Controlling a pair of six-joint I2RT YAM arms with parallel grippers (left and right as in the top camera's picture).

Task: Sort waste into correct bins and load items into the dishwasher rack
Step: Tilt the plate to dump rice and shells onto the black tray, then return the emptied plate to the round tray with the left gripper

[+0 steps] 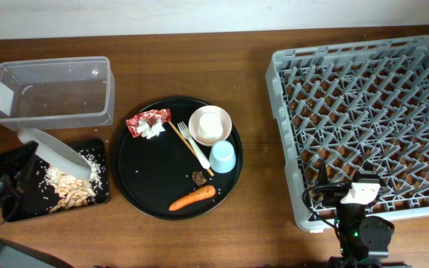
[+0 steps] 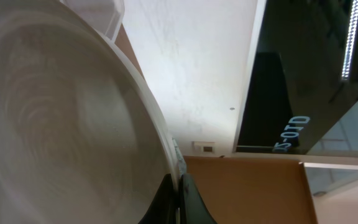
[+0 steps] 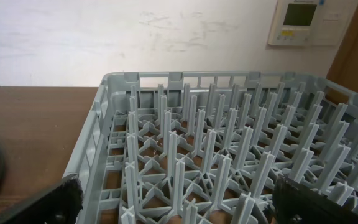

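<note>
Plate (image 1: 54, 152) was tipped up steeply over the flat black tray (image 1: 103, 192) at the left end of the bench (image 1: 263, 231), with a heap of rice and beige scraps (image 1: 69, 182) lying on the tray right below its lower edge. Looked to me like the scrape-off step.

To do it well I'd keep the tilt steep and the low edge inside the tray's outline, so nothing skids onto the wood. I'd also check the face is clean before hauling it over to the dishwasher rack (image 1: 363, 112). The wrist view was too blurry for me to swear nothing was stuck on.

Left claw (image 2: 179, 202) was clenched hard on the plate's rim, a finger on either side. Right claw (image 3: 182, 208) was spread as wide as it goes, gripping nothing, hanging by the rack's near edge.

Carrot (image 1: 193, 197) and wrapper (image 1: 148, 123) sat on the round black tray (image 1: 147, 179), so plenty left to sort.
</note>
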